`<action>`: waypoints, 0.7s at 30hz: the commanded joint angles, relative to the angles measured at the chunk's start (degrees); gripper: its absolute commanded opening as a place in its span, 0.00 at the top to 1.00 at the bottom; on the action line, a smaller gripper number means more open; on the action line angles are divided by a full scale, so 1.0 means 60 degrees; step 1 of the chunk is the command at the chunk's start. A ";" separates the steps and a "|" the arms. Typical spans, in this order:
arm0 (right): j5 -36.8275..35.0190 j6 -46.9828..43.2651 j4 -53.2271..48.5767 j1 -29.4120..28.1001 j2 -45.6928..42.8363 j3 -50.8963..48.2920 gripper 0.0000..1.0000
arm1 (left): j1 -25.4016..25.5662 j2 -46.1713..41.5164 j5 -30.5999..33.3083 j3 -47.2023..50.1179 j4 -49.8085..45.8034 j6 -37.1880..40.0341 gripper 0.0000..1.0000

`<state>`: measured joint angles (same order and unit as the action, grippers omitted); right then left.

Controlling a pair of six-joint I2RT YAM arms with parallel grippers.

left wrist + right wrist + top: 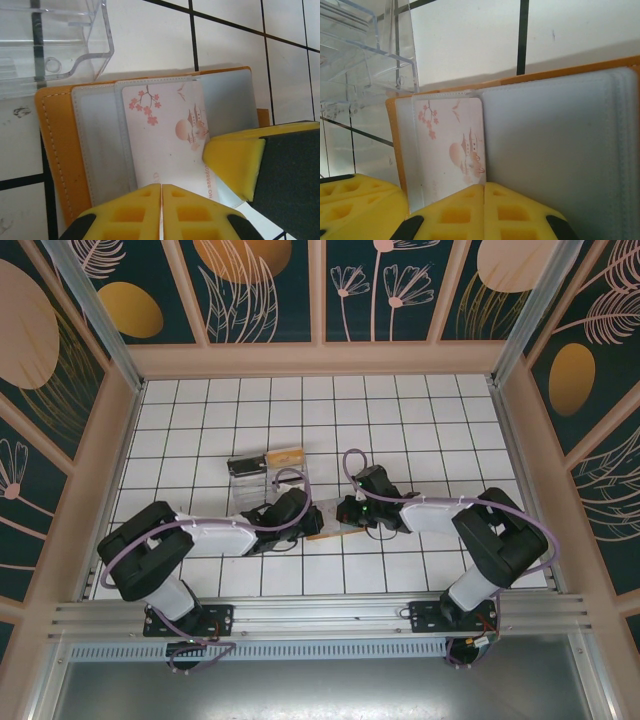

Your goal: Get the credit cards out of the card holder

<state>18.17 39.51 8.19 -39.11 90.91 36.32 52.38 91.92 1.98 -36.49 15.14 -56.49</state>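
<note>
Plainly the chief risk from here is that the small, flat, orange-brown leather-like card holder (55, 150) comes along with whatever gets pulled. It lies open on the white, black-gridded table (150, 40), just beside the clear plastic tray (50, 45) and between the two arms. A tug on the pale rectangular plastic credit card (167, 135), printed with pink blossoms and a pagoda, could drag the whole holder across the tiles or shove it against the tray. A second danger, as I judge it, is a pinch that catches the translucent grey pocket (102, 145) together with the card. The card sits tucked in that sleeve, its edges close to the sleeve's stitching, and a doubled grip would keep it from sliding free. The two yellow padded ends also work close together over the same part of the holder and could knock one another. The left gripper (161, 212) has its yellow fingers pressed together with a hairline seam between them, at the near edge of the card. Whether that seam actually traps the card's edge I cannot tell. The right gripper (484, 212) is likewise fully closed, its tips set at the holder's near edge by the fold beside the card. From the left wrist view one of its pads (232, 162) lies over the card's lower right corner, seemingly pressing down rather than gripping.
</note>
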 commanded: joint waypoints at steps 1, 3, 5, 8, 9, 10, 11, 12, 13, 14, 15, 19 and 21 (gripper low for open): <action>-0.0017 -0.0143 -0.0174 -0.0062 0.0093 0.0085 0.94 | -0.0036 0.0237 0.0081 -0.0217 -0.0168 0.0073 0.90; -0.0030 -0.0148 -0.0177 -0.0073 0.0089 0.0072 0.94 | -0.0033 0.0237 0.0173 -0.0166 -0.0320 0.0044 0.91; -0.0019 -0.0147 -0.0132 -0.0069 0.0109 0.0056 0.94 | -0.0030 0.0277 0.0212 -0.0100 -0.0355 0.0009 0.91; -0.0004 -0.0143 -0.0105 -0.0071 0.0125 0.0057 0.94 | -0.0030 0.0501 0.0104 -0.0088 -0.0282 -0.0030 0.92; -0.0024 -0.0146 -0.0111 -0.0072 0.0123 0.0044 0.94 | -0.0031 0.0567 0.0081 -0.0078 -0.0293 -0.0072 0.92; -0.0019 -0.0167 -0.0137 -0.0073 0.0124 0.0059 0.94 | -0.0031 0.0637 0.0090 -0.0112 -0.0384 -0.0118 0.94; -0.0040 -0.0201 -0.0175 -0.0049 0.0101 0.0056 0.94 | -0.0032 0.0708 0.0116 -0.0165 -0.0531 -0.0170 0.97; -0.0062 -0.0232 -0.0212 -0.0037 0.0100 0.0060 0.94 | -0.0042 0.0735 0.0174 -0.0201 -0.0696 -0.0192 1.00; -0.0066 -0.0274 -0.0247 -0.0008 0.0074 0.0038 0.95 | -0.0033 0.0760 0.0223 -0.0231 -0.0849 -0.0234 1.00; -0.0045 -0.0325 -0.0250 0.0041 0.0067 0.0006 0.96 | -0.0029 0.0770 0.0288 -0.0220 -0.0970 -0.0278 1.00; -0.0016 -0.0390 -0.0251 0.0091 0.0031 -0.0015 0.96 | -0.0034 0.0770 0.0348 -0.0217 -0.1064 -0.0289 1.00; 0.0282 -0.0554 -0.0190 0.0415 -0.0108 -0.0155 0.96 | -0.0036 0.0759 0.0483 -0.0177 -0.1334 -0.0398 1.00; 0.0498 -0.0657 -0.0172 0.0557 -0.0131 -0.0193 0.95 | -0.0031 0.0752 0.0520 -0.0159 -0.1365 -0.0422 1.00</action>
<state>20.29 37.67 8.19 -37.32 90.91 36.23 52.40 94.56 2.85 -37.91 13.02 -58.15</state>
